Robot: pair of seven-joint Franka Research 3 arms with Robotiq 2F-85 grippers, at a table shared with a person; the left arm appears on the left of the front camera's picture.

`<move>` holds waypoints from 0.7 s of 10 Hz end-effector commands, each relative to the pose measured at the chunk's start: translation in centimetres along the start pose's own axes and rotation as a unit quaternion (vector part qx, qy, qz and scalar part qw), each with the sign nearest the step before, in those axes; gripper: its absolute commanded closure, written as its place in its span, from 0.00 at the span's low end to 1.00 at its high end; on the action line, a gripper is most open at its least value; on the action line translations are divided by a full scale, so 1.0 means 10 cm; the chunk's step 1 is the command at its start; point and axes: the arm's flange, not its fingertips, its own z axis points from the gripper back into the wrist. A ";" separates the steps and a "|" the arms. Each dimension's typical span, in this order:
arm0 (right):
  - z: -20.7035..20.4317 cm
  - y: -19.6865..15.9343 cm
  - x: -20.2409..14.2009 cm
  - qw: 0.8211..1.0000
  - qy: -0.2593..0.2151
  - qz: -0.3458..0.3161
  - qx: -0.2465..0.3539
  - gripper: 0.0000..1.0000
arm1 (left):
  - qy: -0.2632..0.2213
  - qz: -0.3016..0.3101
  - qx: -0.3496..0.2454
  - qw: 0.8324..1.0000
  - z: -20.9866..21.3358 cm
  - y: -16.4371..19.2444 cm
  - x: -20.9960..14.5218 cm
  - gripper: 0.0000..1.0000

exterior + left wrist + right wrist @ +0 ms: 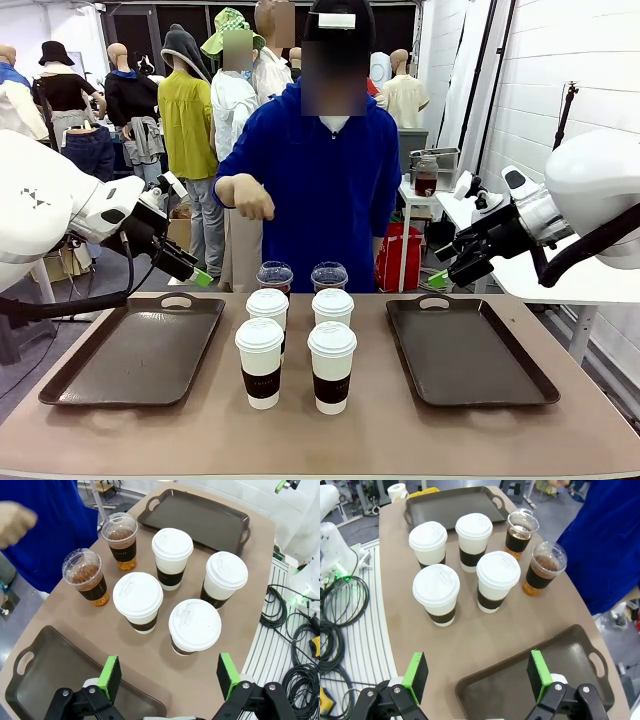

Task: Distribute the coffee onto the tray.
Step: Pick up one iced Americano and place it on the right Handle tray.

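Centrally on the brown table (400,440), four white paper cups (259,360) stand in a square. Two clear dome-lidded cups (275,276) stand just behind them at the far edge, partly screened from the robot's side. The left tray (130,365) and right tray (465,360) flank the group. The left gripper (170,672) and right gripper (477,672) hover near the trays, pads apart, holding nothing. The person's hand (250,200) hangs beyond the cups.
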 end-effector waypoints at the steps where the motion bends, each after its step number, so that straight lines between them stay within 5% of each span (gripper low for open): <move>1: -0.03 -0.04 0.00 1.000 -0.012 0.006 0.009 0.00 | -0.006 -0.002 -0.008 1.000 0.00 0.01 0.00 0.00; 7: -0.03 -0.04 0.00 1.000 -0.012 0.006 0.009 0.00 | -0.006 -0.002 -0.008 1.000 0.00 0.01 0.00 0.00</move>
